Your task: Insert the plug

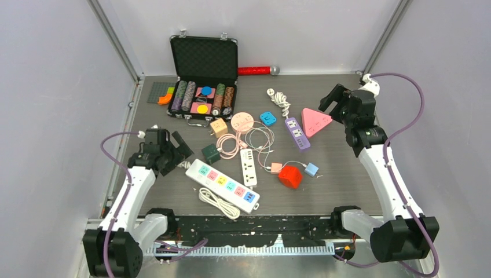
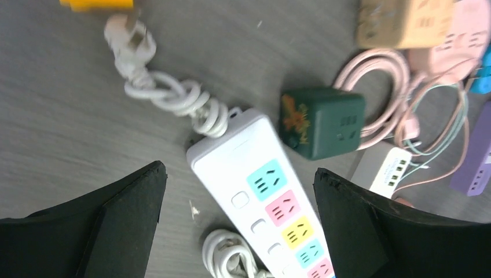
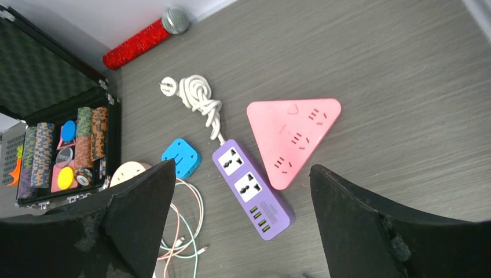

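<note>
Left arm (image 1: 134,188): the nearer of your two, reaching forward with its wrist turned down over the cord end of the white strip (image 2: 255,191). The left jaws stood wide and held nothing. Plug (image 2: 128,45): white, lying flat on the surface (image 2: 69,116), up and to the left of the left jaws in the wrist view and outside their gap, tied to the white strip by a knotted cord (image 2: 179,98). Its long axis ran roughly away from the jaws, prongs leading. Green cube (image 2: 324,121): just beside the strip's end. Right arm (image 1: 385,168): stretched to the far right, well apart from this plug, over a purple strip (image 3: 252,191) with a second plug (image 3: 168,86). The right jaws were wide and empty. Judgement: you would first have to shift the left jaws up-left, over the plug.
</note>
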`<action>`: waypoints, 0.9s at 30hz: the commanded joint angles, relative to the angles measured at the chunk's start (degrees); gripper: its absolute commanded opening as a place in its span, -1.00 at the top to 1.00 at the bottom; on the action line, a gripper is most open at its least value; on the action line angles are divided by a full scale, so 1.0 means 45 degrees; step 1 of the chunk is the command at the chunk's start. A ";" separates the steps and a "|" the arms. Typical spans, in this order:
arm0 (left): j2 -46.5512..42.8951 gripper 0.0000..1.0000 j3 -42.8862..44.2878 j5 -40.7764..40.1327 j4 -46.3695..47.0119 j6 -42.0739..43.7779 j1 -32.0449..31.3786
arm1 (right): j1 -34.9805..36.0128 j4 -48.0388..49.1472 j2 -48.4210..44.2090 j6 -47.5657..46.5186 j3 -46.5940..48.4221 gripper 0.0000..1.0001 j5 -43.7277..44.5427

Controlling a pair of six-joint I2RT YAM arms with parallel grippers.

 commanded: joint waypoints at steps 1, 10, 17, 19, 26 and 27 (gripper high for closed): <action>0.0902 -0.92 -0.0615 0.0906 -0.0092 -0.1964 0.0213 | 0.0026 -0.0305 0.0384 0.1156 -0.0156 -0.79 -0.0446; 0.3386 -0.54 -0.0749 0.0192 0.1448 -0.3081 0.0657 | 0.0036 -0.0578 0.0607 0.1497 -0.0258 -0.74 -0.0642; 0.5001 -0.33 -0.0270 -0.0498 0.2211 -0.3298 0.1150 | 0.0036 -0.0611 0.0592 0.1369 -0.0358 -0.74 -0.0493; 0.5545 -0.12 0.0060 -0.0431 0.2140 -0.3186 0.1164 | 0.0028 -0.0618 0.0631 0.1375 -0.0389 -0.75 -0.0452; 0.6716 0.55 0.1162 -0.1118 0.1684 -0.2804 0.1216 | 0.0210 -0.0014 0.0882 0.0808 -0.0629 -0.65 -0.1493; 0.6900 0.71 0.1400 -0.1240 0.1678 -0.2560 0.1261 | 0.0429 0.0079 0.1006 0.0584 -0.0623 -0.65 -0.1641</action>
